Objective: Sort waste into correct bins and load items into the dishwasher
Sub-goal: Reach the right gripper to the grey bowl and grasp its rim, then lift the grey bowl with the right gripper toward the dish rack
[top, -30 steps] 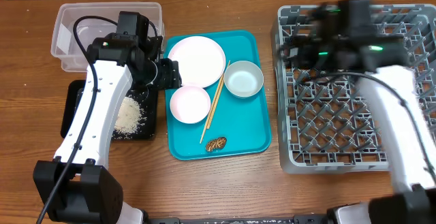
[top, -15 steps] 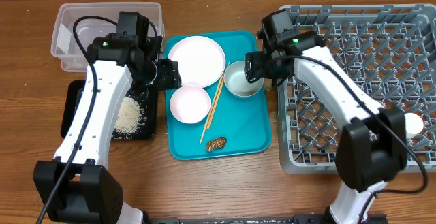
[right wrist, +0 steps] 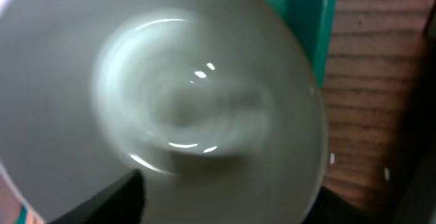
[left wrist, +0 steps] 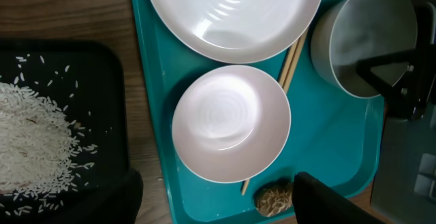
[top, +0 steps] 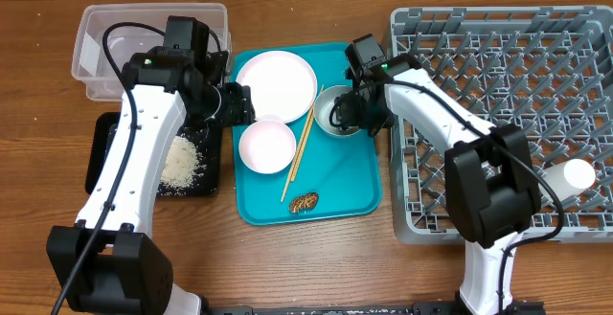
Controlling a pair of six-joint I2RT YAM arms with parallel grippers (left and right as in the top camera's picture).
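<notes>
My left gripper (top: pixel 233 104) (left wrist: pixel 218 207) hangs open and empty over the teal tray's left side, above a small pinkish-white bowl (top: pixel 267 146) (left wrist: pixel 230 122). Behind that bowl lies a wide white plate (top: pixel 276 78) (left wrist: pixel 235 13). My right gripper (top: pixel 351 112) (right wrist: pixel 238 207) is down at a second small bowl (top: pixel 335 116) (right wrist: pixel 197 108). One finger is inside it and the other outside its right rim, still apart from the wall. A brown food lump (top: pixel 305 202) (left wrist: pixel 274 201) lies at the tray's front. White rice (top: pixel 182 162) (left wrist: pixel 34 142) lies in the black tray (top: pixel 105 138). The grey dish rack (top: pixel 508 114) holds a white cup (top: pixel 578 174).
A clear tub (top: pixel 144 47) stands at the back left, behind the black tray. Two chopsticks (top: pixel 302 147) (left wrist: pixel 293 60) lie slantwise on the teal tray (top: pixel 359 186) between the bowls. The rack takes up the table's right side.
My right arm has swung from above the rack to the small bowl on the teal tray, and its jaws have narrowed. The left arm has not moved.
</notes>
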